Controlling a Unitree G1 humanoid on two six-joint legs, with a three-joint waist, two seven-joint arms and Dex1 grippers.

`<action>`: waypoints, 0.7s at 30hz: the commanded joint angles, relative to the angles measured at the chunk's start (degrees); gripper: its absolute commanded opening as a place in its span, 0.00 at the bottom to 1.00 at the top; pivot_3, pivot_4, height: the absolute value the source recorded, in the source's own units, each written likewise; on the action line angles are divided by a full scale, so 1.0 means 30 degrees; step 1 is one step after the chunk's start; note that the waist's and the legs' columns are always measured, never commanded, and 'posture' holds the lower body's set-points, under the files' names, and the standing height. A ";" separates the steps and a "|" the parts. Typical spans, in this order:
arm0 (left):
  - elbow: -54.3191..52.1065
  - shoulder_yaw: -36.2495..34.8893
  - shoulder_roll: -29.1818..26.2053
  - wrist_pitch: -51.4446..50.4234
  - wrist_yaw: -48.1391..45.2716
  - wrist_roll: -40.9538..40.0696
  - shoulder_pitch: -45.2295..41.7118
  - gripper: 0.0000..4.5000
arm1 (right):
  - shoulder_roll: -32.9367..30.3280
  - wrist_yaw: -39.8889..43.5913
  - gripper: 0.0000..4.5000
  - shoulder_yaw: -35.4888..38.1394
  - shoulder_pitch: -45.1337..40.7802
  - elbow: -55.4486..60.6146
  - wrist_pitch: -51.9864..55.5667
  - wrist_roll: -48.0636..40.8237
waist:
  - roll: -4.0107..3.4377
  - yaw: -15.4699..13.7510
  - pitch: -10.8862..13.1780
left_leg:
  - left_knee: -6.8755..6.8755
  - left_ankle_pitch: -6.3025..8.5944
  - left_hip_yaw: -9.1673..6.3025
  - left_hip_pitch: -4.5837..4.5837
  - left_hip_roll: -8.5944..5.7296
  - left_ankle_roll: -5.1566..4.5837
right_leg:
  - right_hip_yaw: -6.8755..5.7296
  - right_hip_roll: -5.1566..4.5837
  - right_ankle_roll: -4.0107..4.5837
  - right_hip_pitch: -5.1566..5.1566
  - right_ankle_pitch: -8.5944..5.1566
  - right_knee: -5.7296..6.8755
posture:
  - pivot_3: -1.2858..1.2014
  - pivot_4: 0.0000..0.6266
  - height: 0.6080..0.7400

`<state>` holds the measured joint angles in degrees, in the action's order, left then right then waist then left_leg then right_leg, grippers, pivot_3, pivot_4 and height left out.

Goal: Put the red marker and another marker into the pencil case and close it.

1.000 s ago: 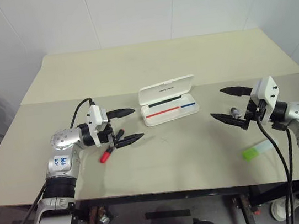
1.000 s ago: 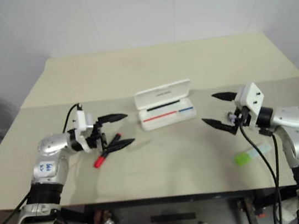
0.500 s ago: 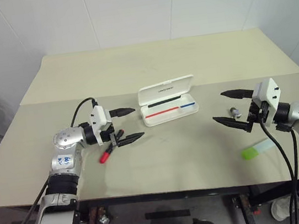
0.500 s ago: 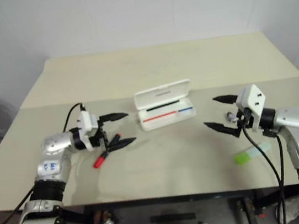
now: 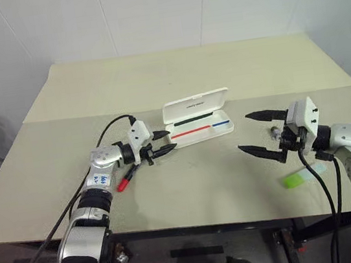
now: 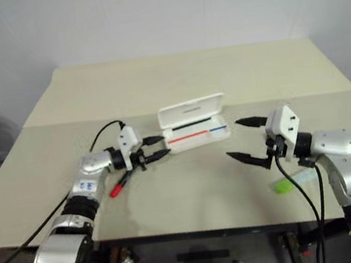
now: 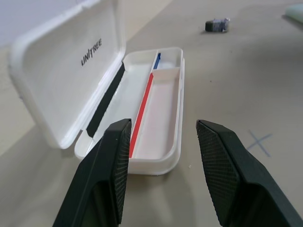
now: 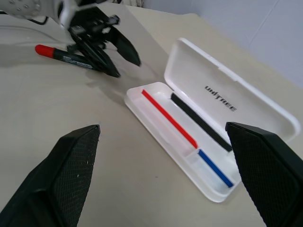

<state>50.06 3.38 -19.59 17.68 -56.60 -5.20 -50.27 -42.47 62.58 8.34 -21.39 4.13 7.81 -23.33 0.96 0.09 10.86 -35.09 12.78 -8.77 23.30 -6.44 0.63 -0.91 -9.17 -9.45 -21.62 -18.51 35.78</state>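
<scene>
The white pencil case [image 5: 199,130] lies open mid-table, its lid [image 7: 71,71] raised, with black, red and blue strips inside. The red marker [image 5: 126,177] lies on the table to its left, just behind and below my left gripper [image 5: 165,141]. That gripper points level at the case's near end, its fingers [image 7: 113,156] partly apart with nothing between them. The lime-green marker [image 5: 298,178] rests near the front right. My right gripper [image 5: 249,133] hovers open and empty to the right of the case, a little above the table.
A small silver-grey metal bit [image 5: 274,132] sits between the right gripper's fingers' span, on the table behind them. A faint blue cross [image 7: 259,142] is marked in front of the case. The far half of the table [image 5: 180,72] is bare.
My left gripper has moved right, past the red marker toward the case, and its fingers have narrowed. The marker stayed on the table. The right gripper shifted slightly left.
</scene>
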 commanded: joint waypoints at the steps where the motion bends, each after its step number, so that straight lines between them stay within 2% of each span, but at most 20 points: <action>1: 0.0926 0.0292 0.0220 0.0496 -0.0130 0.0547 -0.1192 0.50 | 0.0094 -0.0567 1.00 0.0512 0.0277 0.1401 0.0149 -0.0578 | 0.0018 0.0008 0.0011 | 0.0000 0.0001 0.0005 0.0001 0.0000 -0.0001 | -0.0001 0.0000 0.0000 -0.0001 0.0000 -0.0003 | 0.52 0.24 1.00; 11: 0.3519 0.1110 0.0817 0.0560 -0.0500 0.1838 -0.3489 0.50 | 0.0242 -0.1391 1.00 0.1052 0.1649 0.2481 0.0005 -0.0793 | 0.0058 -0.0020 0.0034 | -0.0023 0.0002 0.0006 0.0000 0.0005 -0.0001 | -0.0002 0.0011 -0.0009 0.0000 0.0005 0.0017 | 0.52 0.24 1.00; 17: 0.4241 0.1528 0.1099 0.0142 -0.0906 0.2350 -0.3852 0.50 | 0.0257 -0.2063 1.00 0.1335 0.2163 0.3098 0.0061 -0.0906 | 0.0066 0.0018 0.0038 | -0.0024 0.0003 0.0016 0.0000 0.0006 -0.0002 | 0.0001 0.0020 -0.0009 -0.0001 0.0005 0.0024 | 0.52 0.24 1.00; 21: 0.4772 0.1656 0.1266 -0.0208 -0.0083 0.2916 -0.4157 0.50 | 0.0248 -0.2460 1.00 0.1383 0.2402 0.3595 0.0191 -0.0983 | 0.0071 0.0000 0.0042 | -0.0025 0.0002 0.0013 -0.0002 0.0007 -0.0001 | 0.0001 0.0037 -0.0010 -0.0001 0.0006 0.0029 | 0.52 0.24 1.00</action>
<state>64.09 8.12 -16.11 17.28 -58.02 2.84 -60.43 -41.74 56.04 10.03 -14.35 12.34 8.73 -24.87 1.17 0.09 10.98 -35.17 12.79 -8.75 23.30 -6.40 0.63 -0.91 -9.05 -9.48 -21.62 -18.49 35.87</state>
